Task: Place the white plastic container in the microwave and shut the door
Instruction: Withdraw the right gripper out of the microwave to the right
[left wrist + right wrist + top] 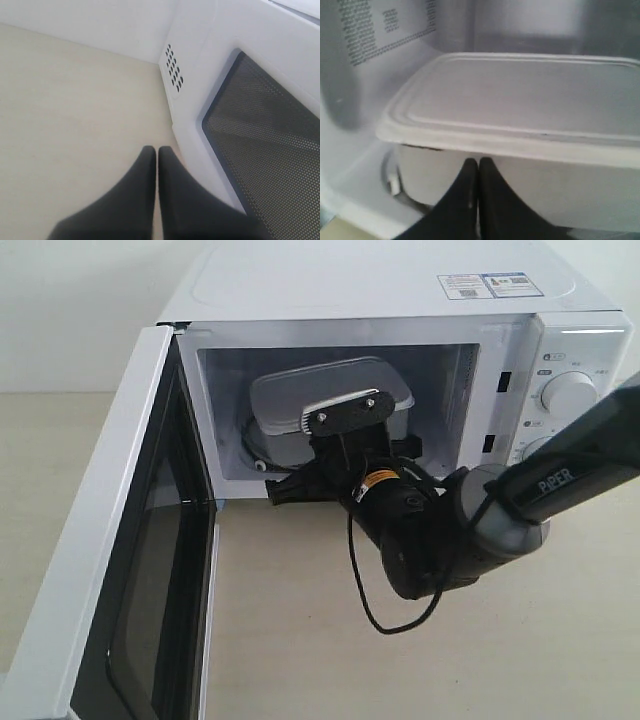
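Observation:
The microwave (380, 280) stands with its door (100, 540) swung wide open to the left. The white plastic container (320, 385) sits inside the cavity, lid on, slightly tilted toward the front. My right gripper (330, 445) reaches into the opening. In the right wrist view it (478, 161) is shut and empty, its tips at the container's (520, 90) front wall just below the lid rim. My left gripper (157, 149) is shut on nothing, low over the table beside the door's (270, 135) dark window; it does not show in the exterior view.
Two dials (568, 393) sit on the microwave's right panel, partly behind the right arm. A black cable (365, 580) hangs from the right wrist over the beige table (300, 640). Vent holes (173, 67) mark the microwave's side wall. A turntable ring (395, 185) lies under the container.

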Robot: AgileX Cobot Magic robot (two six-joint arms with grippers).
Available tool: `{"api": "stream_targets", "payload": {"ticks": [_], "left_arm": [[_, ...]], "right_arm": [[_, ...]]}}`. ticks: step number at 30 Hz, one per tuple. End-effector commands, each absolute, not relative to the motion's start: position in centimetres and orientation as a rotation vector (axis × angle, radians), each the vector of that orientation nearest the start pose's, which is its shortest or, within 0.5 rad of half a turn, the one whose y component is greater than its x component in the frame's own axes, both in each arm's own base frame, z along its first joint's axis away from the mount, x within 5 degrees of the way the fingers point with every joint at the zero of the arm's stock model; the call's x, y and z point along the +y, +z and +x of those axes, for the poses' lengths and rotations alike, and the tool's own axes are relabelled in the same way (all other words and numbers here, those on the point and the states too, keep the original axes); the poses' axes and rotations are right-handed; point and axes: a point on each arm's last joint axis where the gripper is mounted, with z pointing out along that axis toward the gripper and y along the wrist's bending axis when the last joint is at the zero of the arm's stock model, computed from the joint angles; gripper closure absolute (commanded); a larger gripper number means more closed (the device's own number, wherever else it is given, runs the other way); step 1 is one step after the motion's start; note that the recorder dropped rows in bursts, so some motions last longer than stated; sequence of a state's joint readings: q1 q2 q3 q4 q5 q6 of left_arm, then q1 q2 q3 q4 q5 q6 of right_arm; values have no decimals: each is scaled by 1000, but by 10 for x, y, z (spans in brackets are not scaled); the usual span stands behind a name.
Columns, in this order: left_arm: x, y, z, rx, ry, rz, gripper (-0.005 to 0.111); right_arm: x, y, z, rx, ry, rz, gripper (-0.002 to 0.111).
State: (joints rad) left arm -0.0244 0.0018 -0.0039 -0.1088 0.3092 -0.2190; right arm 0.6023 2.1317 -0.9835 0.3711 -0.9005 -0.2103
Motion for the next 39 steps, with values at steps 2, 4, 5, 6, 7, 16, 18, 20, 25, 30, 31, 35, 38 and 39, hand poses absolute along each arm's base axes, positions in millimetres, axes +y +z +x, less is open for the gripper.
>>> {"api": "stream_targets", "payload": {"ticks": [2,4,5,6,7,16,18,20,25,30,31,35,38,39], "left_arm": [[-4,186,54,1780,-281,-249,103],[-4,186,54,1780,-281,-249,103],[-4,186,54,1780,-281,-249,103],[-4,186,54,1780,-281,-249,103],[-4,186,54,1780,-281,-249,103],[-4,186,54,1780,-281,-249,103],[-4,186,54,1780,-281,-249,103],[-4,186,54,1780,-281,-249,103],[-4,186,54,1780,-281,-249,103],[-4,186,54,1780,-281,-249,103],[-4,186,54,1780,-281,-249,103],[-4,186,54,1780,-281,-249,103],[-4,186,54,1780,-281,-249,103],[-4,186,54,1780,-281,-249,103]], "right_arm": [[213,120,367,1716,175,-232,108],[215,120,370,1713,178,-230,108],[216,119,370,1717,179,-232,108],[216,119,370,1717,179,-232,108],[215,119,370,1721,176,-220,108],[199,131,341,1756,159,-126,108],[196,140,329,1760,166,-145,108],[190,146,317,1780,174,-157,108],[171,161,281,1870,207,-185,108],[159,191,248,1986,313,-241,108],[158,198,241,2018,345,-267,108],[155,223,212,2129,460,-408,108],[148,244,188,2165,551,-483,108],[146,249,181,2172,578,-497,108]]}}
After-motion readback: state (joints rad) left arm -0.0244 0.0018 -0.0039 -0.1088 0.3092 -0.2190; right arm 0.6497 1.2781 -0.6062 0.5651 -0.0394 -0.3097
